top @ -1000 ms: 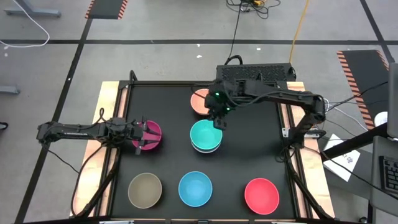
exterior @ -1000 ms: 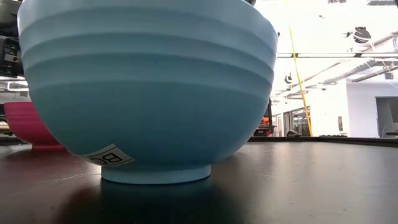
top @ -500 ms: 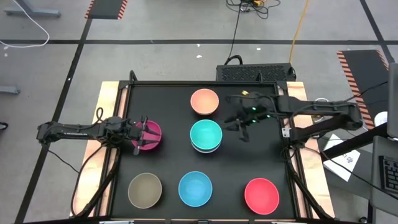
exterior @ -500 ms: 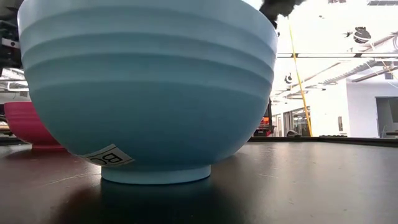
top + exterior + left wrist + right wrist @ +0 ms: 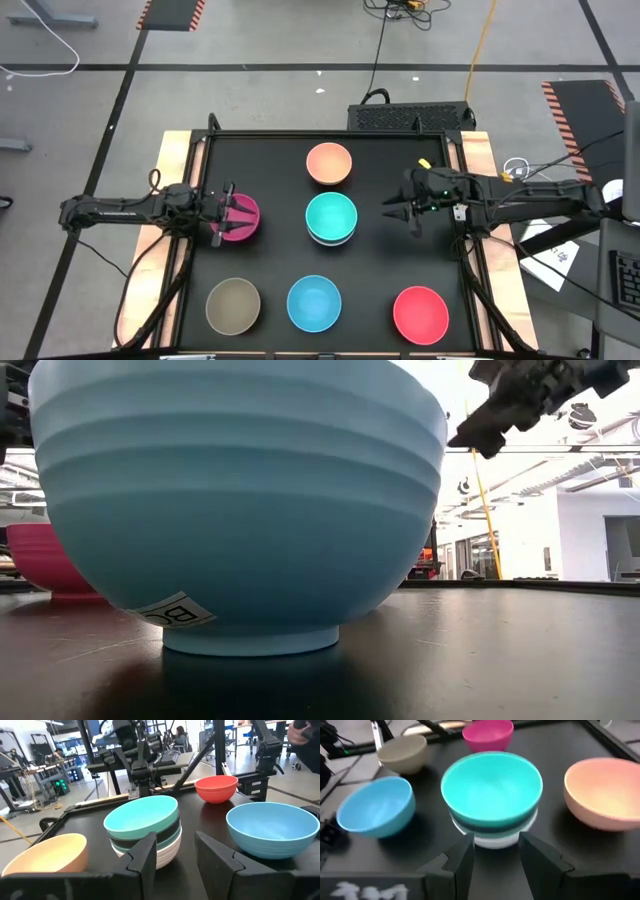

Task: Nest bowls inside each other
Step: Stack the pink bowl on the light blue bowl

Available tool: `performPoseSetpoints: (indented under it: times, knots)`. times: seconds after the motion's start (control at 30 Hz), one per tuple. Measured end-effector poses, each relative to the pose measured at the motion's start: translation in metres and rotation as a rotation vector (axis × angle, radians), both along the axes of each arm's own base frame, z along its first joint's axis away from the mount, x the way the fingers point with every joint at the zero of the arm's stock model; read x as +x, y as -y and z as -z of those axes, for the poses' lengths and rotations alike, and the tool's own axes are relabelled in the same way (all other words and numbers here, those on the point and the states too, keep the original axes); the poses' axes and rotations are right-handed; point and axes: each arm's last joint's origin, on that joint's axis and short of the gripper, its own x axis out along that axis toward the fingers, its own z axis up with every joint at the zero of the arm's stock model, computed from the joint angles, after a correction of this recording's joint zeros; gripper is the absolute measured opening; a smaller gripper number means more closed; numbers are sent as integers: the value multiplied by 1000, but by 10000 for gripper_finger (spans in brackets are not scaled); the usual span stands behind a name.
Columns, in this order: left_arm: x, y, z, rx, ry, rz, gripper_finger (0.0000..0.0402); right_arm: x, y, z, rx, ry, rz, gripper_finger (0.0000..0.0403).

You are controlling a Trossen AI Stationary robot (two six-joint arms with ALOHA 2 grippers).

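1. A workshop floor of grey concrete with hazard-striped mats surrounds the black table (image 5: 270,180), which sits on pale wooden edging; the low view looks past it to a bright, white-lit hall with hanging cables.

2. Bowls sit well apart on the mat: a teal stack (image 5: 331,217) at centre, with dark green and white rims showing beneath it in the left wrist view; a peach-orange bowl (image 5: 329,162) behind it; a magenta bowl (image 5: 240,217) to the left; and an olive-brown bowl (image 5: 233,304), light blue bowl (image 5: 314,301) and red bowl (image 5: 420,312) along the front.

3. The right gripper (image 5: 403,213) hovers just right of the stack, jaws open and empty.

4. The left gripper (image 5: 223,216) hovers above the magenta bowl, fingers parted.

5. Risks, as a judgement: a thin rim pinch could let a bowl tilt or slip; a bowl lowered off-centre may catch the stack's rim and perch crooked; both arms converging on the centre stack could collide.
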Motion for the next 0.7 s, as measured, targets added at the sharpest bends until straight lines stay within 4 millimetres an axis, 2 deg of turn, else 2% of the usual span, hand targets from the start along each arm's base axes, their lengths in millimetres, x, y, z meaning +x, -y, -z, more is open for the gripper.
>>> performPoseSetpoints:
  times: [0.2,0.4,0.53,0.7]
  knots:
    - [0,0,0,2,-3,0,136,-5,0,19,-47,10,-20,148]
    - [0,0,1,-4,-11,0,136,-18,1,25,-101,53,47,148]
    - [0,0,2,-8,-20,-1,136,-30,0,26,-94,153,53,148]
    - [0,0,3,-9,-29,-1,136,-43,-3,45,-46,155,8,148]
